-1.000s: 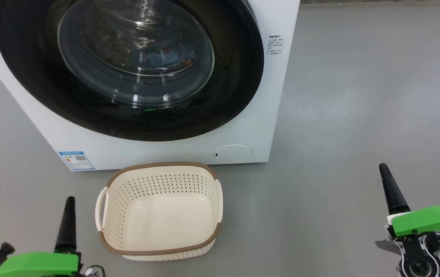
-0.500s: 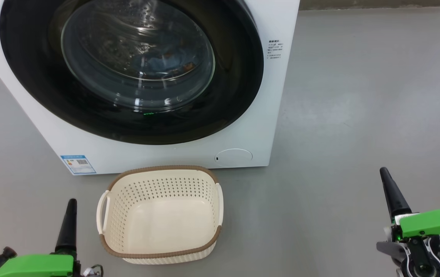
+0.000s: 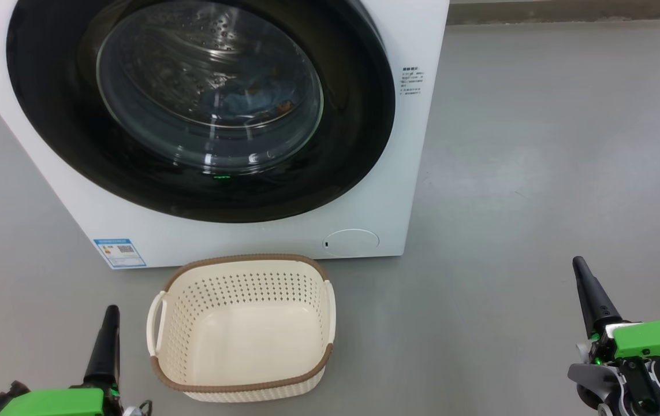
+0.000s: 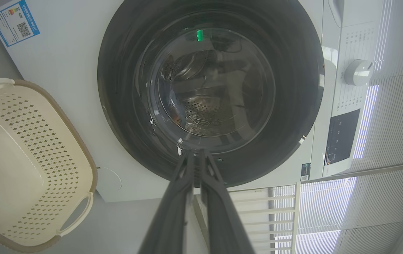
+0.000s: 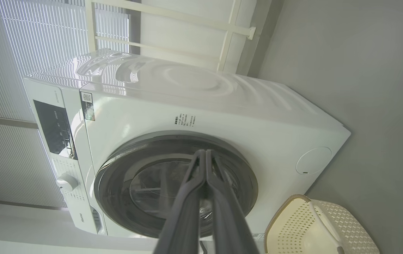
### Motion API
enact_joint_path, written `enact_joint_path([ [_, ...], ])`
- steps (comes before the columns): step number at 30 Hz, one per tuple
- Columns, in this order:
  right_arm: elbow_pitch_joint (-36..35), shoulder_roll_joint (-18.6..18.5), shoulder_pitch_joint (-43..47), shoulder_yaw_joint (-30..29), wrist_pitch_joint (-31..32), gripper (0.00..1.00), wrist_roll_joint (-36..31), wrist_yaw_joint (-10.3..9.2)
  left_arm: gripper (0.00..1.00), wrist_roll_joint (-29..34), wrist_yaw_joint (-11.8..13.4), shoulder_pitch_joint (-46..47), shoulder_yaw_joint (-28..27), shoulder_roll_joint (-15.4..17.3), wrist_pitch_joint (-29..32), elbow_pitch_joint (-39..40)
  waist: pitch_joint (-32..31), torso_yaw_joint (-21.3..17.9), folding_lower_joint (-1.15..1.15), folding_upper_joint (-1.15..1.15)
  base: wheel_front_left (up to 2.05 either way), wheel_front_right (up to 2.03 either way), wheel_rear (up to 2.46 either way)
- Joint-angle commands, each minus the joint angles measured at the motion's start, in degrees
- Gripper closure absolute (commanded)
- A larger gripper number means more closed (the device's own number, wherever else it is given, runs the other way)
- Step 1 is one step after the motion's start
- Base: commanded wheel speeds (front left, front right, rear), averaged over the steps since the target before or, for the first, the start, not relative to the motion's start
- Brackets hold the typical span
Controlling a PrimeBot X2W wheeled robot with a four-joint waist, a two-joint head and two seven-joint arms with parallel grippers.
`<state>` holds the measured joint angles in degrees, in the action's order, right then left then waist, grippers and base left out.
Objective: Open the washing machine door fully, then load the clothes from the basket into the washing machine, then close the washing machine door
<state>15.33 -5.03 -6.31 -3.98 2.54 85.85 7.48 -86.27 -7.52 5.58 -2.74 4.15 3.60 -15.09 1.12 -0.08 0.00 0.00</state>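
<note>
Now washing machine door [image 3: 52, 115] shut, blue clothes [image 3: 243, 98] visible through it; left pincer [image 3: 111, 315], right pincer [image 3: 579, 267] clenched.

Nothing fully legible. On washer [image 3: 416, 34] front: blue label [image 3: 119, 252] with QR code, 7 o'clock of door [image 3: 364, 115]; small print block [image 3: 412, 80], 3 o'clock of door. Too small to read.

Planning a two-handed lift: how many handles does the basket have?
2. The left-side handle and the right-side handle flank the basket; none seems hidden.
</note>
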Motion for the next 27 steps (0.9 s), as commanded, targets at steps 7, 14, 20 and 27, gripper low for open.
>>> enact_joint_path([
  [7, -1.43, 0.55, 0.04, -0.24, 1.69, 1.00, 4.85, 0.02, 1.00, -3.96, 0.03, 0.66, -2.75, -0.38, 1.62, 1.04, -0.56, 0.05, 0.00, 0.00, 0.00, 0.00, 0.00],
  [14, -1.40, 0.98, 0.28, -0.93, 2.65, 1.00, 7.65, 0.01, 1.00, -6.25, 0.03, 0.58, -3.35, -0.93, 2.54, 1.04, -0.94, 0.08, 0.00, 0.00, 0.00, 0.00, 0.00],
  [20, -1.39, 1.05, 0.27, -1.03, 2.73, 1.00, 7.57, 0.01, 1.00, -6.22, 0.03, 0.58, -3.38, -0.95, 2.57, 1.04, -0.94, 0.08, 0.00, 0.00, 0.00, 0.00, 0.00],
  [27, -1.38, 1.15, 0.26, -1.16, 2.84, 1.00, 7.46, 0.01, 1.00, -6.18, 0.03, 0.58, -3.43, -0.98, 2.61, 1.04, -0.94, 0.08, 0.00, 0.00, 0.00, 0.00, 0.00],
])
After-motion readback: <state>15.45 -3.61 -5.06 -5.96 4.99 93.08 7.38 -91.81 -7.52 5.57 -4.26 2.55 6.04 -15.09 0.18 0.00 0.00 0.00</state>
